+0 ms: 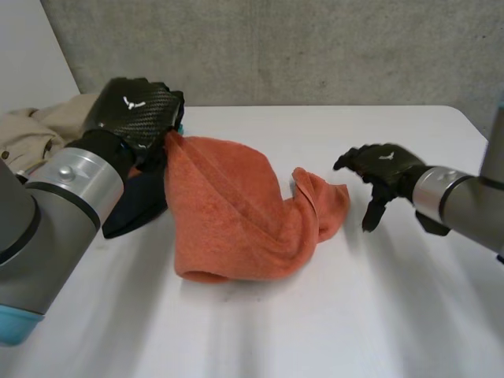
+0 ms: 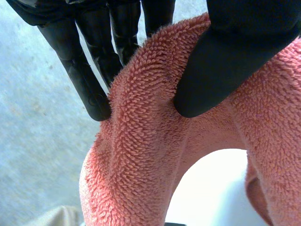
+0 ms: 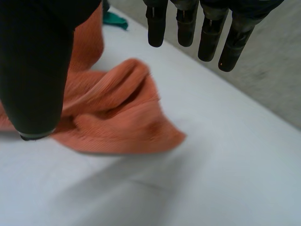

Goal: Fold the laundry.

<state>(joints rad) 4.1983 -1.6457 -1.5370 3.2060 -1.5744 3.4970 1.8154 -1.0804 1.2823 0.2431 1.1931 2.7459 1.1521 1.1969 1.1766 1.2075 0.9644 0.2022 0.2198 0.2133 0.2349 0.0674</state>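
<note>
here, on the white table, an orange towel lies bunched at mid-table, its near edge rolled under. its long axis runs from a raised far-left corner down to a loose, crumpled end at the right. the right hand hovers just right of that loose end, apart from it, its fingers straight and spread, holding nothing. the free end lies to the left of this hand, which is plainly the nearer of the two to it. farther back at the left, the left hand pinches the towel's raised corner between thumb and fingers, the cloth hanging from it towards the table. beside the left arm lie a dark cloth and, farther left, a beige garment, by the look of it more laundry in waiting. the coming move likely turns on the right hand reaching left to take the loose end, so the towel can be drawn out along its length between both hands.
</note>
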